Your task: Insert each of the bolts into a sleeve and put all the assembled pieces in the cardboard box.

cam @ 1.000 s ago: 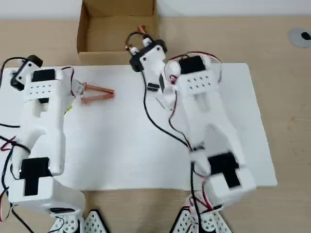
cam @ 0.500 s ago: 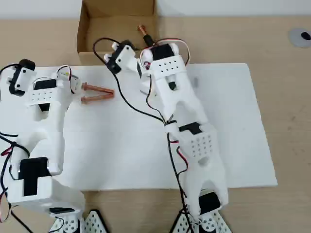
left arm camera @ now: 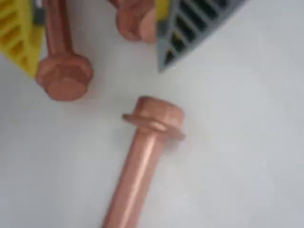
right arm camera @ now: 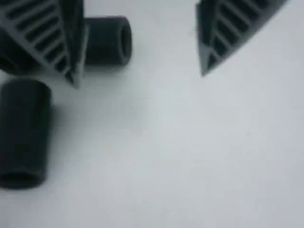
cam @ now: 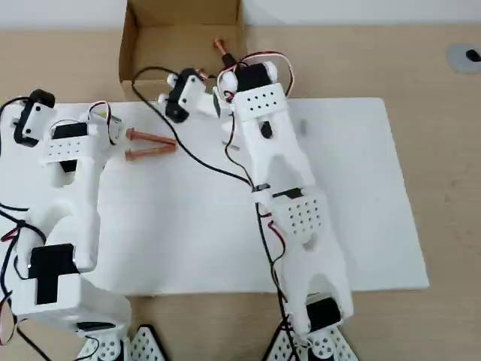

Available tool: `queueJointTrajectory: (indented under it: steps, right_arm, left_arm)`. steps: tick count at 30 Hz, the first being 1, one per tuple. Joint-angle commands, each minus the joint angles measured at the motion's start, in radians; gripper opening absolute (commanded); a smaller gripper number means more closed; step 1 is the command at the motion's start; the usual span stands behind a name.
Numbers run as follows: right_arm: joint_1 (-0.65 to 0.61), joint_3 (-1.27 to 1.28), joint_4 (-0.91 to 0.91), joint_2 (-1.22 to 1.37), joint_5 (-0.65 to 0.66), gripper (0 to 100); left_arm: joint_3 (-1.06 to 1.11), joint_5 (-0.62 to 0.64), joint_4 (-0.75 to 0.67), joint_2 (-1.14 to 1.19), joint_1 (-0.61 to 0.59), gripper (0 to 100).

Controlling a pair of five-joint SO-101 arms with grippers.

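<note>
Two copper bolts (cam: 152, 137) (cam: 150, 153) lie side by side on the white mat (cam: 361, 188), just off my left gripper (cam: 120, 137). In the left wrist view the left gripper (left arm camera: 95, 70) is open. One bolt (left arm camera: 59, 57) lies beside its yellow finger (left arm camera: 16, 33), another bolt head (left arm camera: 135, 21) sits by the grey finger (left arm camera: 190, 28), and a third bolt (left arm camera: 145, 147) lies farther out. My right gripper (right arm camera: 140, 77) is open over the mat, with three black sleeves (right arm camera: 107, 40) (right arm camera: 23, 133) lying beside one finger. The cardboard box (cam: 180, 37) stands at the back.
A further copper bolt (cam: 220, 47) with a dark piece at its lower end rests at the box's right wall. The right arm (cam: 278, 158) stretches across the mat's middle toward the box. A grey disc (cam: 464, 56) sits at the far right.
The right arm has stretched out and swung left toward the box, its wrist now near the box's front wall. The left arm has hardly moved, and the two bolts lie as before.
</note>
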Motion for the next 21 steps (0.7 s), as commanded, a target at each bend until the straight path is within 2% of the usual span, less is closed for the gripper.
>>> queueJointTrajectory:
  steps: [1,10,21]
  right_arm:
    - [0.062,-0.061,0.009,0.004,0.103,25.2]
    - [0.148,-0.074,-0.021,-0.024,0.354,26.7]
    - [0.134,-0.157,-0.069,-0.024,0.322,27.0]
  left_arm:
    - [-0.006,-0.009,-0.014,-0.007,-0.003,18]
    - [-0.005,-0.011,-0.008,-0.007,-0.003,18]
    - [-0.003,-0.046,-0.006,-0.005,-0.003,18]
